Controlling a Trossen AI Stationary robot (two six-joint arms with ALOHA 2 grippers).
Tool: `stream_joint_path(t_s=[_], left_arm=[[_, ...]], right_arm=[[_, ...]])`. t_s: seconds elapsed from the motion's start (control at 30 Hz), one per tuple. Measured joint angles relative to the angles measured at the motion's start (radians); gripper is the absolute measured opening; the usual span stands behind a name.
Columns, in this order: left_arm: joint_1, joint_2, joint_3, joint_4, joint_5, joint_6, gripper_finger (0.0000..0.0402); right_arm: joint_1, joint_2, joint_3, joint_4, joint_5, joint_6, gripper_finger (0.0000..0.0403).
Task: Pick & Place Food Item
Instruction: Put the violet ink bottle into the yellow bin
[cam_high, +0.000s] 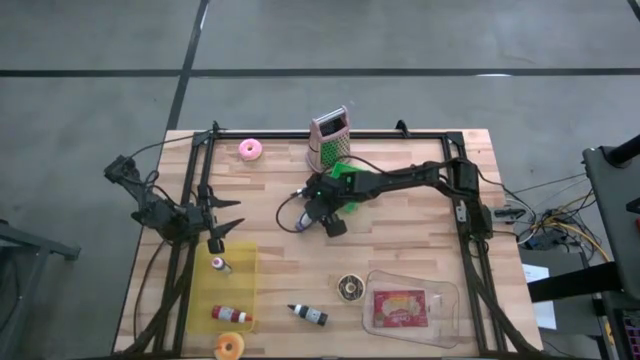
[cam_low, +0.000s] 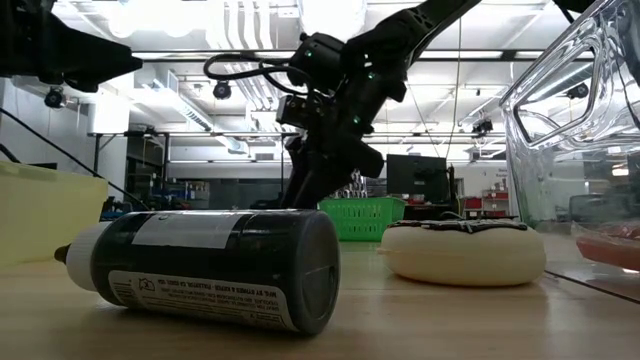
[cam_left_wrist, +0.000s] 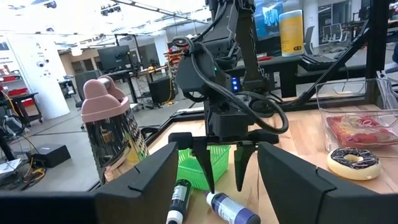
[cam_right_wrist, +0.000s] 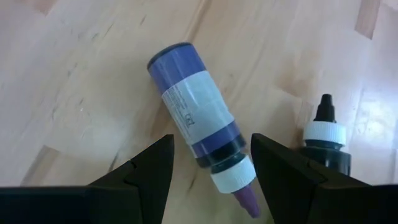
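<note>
A purple bottle lies on its side on the wooden table, its cap pointing toward the camera in the right wrist view. My right gripper hangs open just above it, slanting down, one finger on either side and touching nothing. In the high view my right gripper is mid-table, with the purple bottle at its left. A dark bottle with a white collar lies close beside it. My left gripper waits open at the table's left, pointing level toward the right arm.
Behind the right gripper stand a green basket and a pink-handled grater. Also on the table are a pink donut, a chocolate donut, a black bottle, a clear tray of red food, and a yellow bin near an orange donut.
</note>
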Motion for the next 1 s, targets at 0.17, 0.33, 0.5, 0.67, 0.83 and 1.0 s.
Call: stream_joint_path(t_s=[0.17, 0.33, 0.5, 0.67, 0.83, 1.0], left_arm=[[0.0, 0.0, 0.0, 0.001, 0.0, 0.003, 0.0225], [0.0, -0.001, 0.0, 0.007, 0.001, 0.004, 0.0225], [0.0, -0.002, 0.0, 0.009, 0.004, 0.004, 0.0225], [0.0, -0.002, 0.0, 0.007, 0.003, 0.008, 0.0225], [0.0, -0.002, 0.0, 0.007, 0.003, 0.008, 0.0225], [0.0, -0.002, 0.0, 0.007, 0.003, 0.007, 0.0225]], right_arm=[[-0.005, 0.015, 0.015, 0.005, -0.001, 0.0, 0.0207], [-0.005, 0.1, 0.088, -0.052, -0.001, -0.008, 0.0207], [-0.005, 0.169, 0.181, -0.171, -0.005, -0.008, 0.0207], [0.002, 0.192, 0.228, -0.209, -0.003, -0.002, 0.0201], [0.027, 0.188, 0.247, -0.207, 0.052, 0.012, 0.015], [0.072, 0.183, 0.279, -0.226, 0.107, 0.014, 0.013]])
